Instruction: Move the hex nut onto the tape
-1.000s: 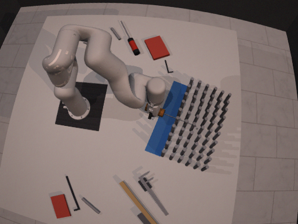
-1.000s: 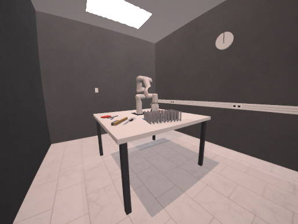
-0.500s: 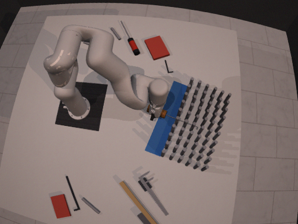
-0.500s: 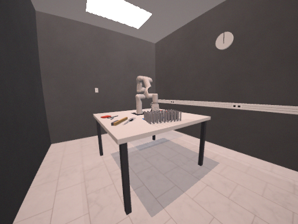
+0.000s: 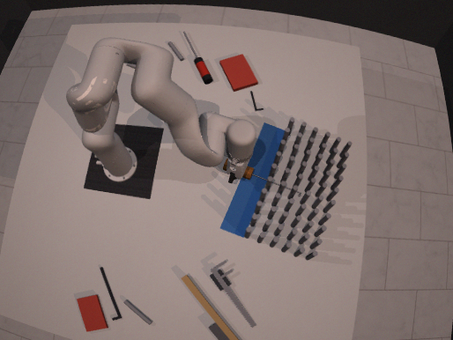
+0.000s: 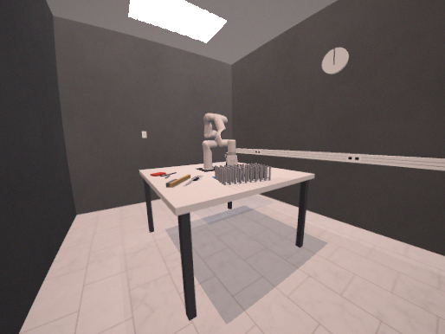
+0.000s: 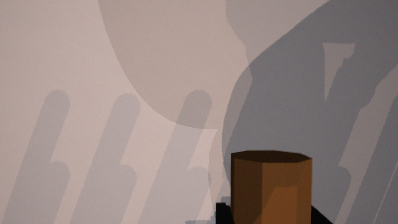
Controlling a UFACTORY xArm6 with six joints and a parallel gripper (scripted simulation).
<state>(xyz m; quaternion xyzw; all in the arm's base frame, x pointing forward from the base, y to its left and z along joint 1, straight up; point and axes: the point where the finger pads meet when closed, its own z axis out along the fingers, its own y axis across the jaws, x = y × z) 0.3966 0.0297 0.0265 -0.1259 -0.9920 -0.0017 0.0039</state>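
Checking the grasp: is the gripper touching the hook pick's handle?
Touching: top view shows the gripper clamped on the hook pick by its orange-brown handle.

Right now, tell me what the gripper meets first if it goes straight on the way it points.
The gripper, shut on the hook pick, points down; it would likely meet the tape strip or the table beside it, depth unclear.

No legible text, label, brand, number or sign is showing in any view. The wall clock (image 6: pixel 335 60) is displaying a blank face with no numerals. The ruler (image 5: pixel 207 304) and the caliper (image 5: pixel 233 294) on the table are showing no readable graduations. The red blocks (image 5: pixel 238 71) are carrying no markings.
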